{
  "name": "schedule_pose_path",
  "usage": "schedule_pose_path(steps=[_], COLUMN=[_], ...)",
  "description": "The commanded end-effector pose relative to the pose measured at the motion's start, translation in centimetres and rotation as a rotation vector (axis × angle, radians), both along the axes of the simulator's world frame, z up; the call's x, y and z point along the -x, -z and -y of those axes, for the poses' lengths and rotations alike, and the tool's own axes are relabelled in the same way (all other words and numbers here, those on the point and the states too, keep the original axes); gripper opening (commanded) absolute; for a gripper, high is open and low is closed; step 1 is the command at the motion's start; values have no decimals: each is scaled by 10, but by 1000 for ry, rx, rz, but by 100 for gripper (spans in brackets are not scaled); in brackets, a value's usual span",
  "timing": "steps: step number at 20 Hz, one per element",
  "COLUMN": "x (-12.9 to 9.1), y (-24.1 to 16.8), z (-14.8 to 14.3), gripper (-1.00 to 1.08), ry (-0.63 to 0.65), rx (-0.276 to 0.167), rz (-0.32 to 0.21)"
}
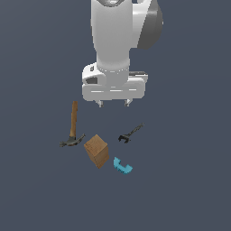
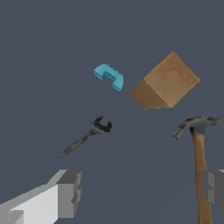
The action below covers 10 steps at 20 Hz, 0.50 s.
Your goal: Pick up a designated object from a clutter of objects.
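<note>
The hammer [image 1: 72, 125] lies flat on the exterior view's left, its brown wooden handle pointing away and its dark grey head [image 1: 71, 140] nearest the wooden block [image 1: 96, 150]. In the wrist view the hammer [image 2: 199, 153] runs past one fingertip [image 2: 213, 189]. My gripper [image 1: 113, 103] hangs open above the floor, behind the clutter and to the right of the handle, with nothing between its fingers. The gripper [image 2: 142, 192] shows in the wrist view as two grey pads set wide apart.
A small black wrench [image 1: 131, 133] lies to the exterior view's right of the block. A cyan curved piece [image 1: 122, 166] sits to the right of the block, slightly nearer the front. In the wrist view the wrench [image 2: 85, 137], cyan piece [image 2: 110, 76] and block [image 2: 165, 82] all show.
</note>
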State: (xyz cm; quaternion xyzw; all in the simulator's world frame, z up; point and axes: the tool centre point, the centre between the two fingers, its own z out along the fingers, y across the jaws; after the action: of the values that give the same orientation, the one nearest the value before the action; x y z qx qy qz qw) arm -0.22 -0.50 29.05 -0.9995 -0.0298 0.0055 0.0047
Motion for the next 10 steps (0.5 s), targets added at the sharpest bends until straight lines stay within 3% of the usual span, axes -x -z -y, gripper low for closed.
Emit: schedule_pose_path(steps=[1, 10], x=[0, 11], y=[11, 78], z=[11, 80], gripper=[100, 100], ry=[1, 10], rx=[-4, -21], rz=[0, 6])
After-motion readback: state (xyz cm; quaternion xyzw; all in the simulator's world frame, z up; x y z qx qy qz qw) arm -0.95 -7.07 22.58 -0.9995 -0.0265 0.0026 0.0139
